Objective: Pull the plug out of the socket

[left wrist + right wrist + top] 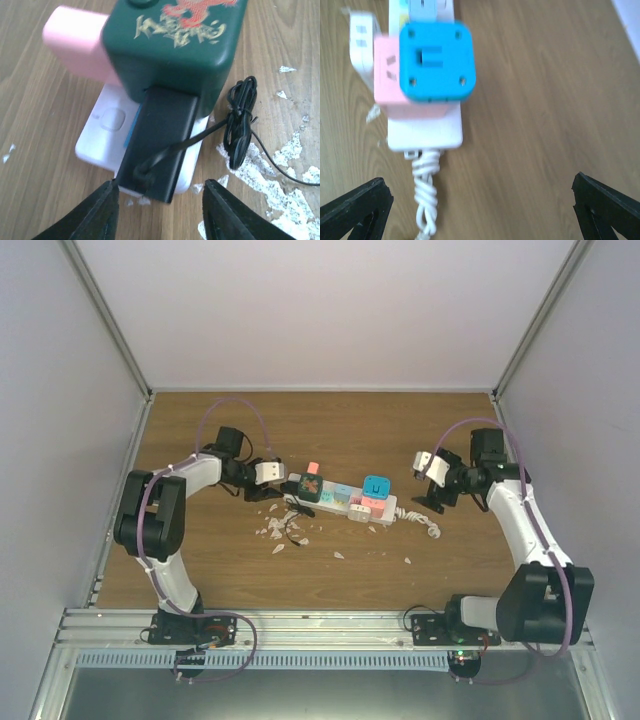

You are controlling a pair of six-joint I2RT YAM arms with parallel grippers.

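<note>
Top external shows us the socket [345,502] lying across the middle of the table, between the left gripper [283,484] and the right gripper [480,205]. In the left wrist view, the left gripper's fingers [102,210] are parted, flanking the black plug [162,135] at the strip's left end. Nothing is clamped. The right gripper gapes wide and empty near the coiled cord [426,195].
</note>
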